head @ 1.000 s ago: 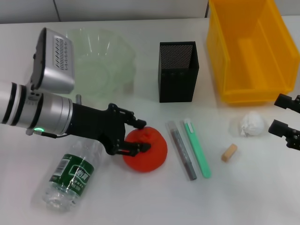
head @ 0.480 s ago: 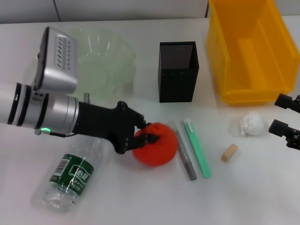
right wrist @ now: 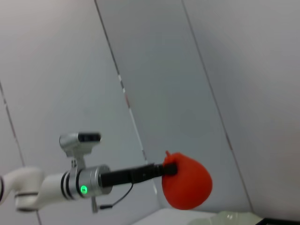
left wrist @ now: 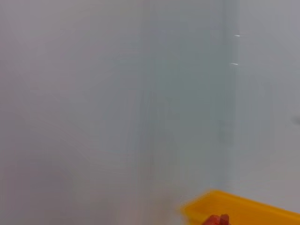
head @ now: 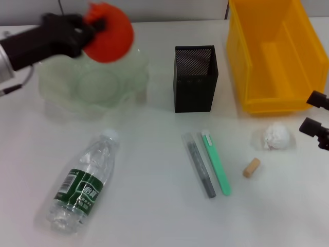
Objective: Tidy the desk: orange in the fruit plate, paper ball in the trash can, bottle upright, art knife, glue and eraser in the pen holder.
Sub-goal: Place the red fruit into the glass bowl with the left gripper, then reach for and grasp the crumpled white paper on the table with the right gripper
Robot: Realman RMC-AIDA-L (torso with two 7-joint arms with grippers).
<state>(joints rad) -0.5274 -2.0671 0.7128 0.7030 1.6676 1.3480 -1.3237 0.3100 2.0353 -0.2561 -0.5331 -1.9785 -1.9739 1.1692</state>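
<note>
My left tool (head: 95, 23) holds the orange (head: 109, 32) in the air above the far rim of the plate (head: 67, 87). The bottle (head: 82, 185) lies on its side on the desk (head: 154, 216), near me. The holder (head: 195, 78) stands in the middle; in front of it the glue (head: 200, 164) and the knife (head: 217, 162) lie side by side. Further right are the eraser (head: 251, 168), the paper ball (head: 277, 136) and the yellow can (head: 275, 56). My right tool (head: 317, 116) waits at the right edge, with fingers apart.

Translucent glassy fruit plate (head: 61, 98)
</note>
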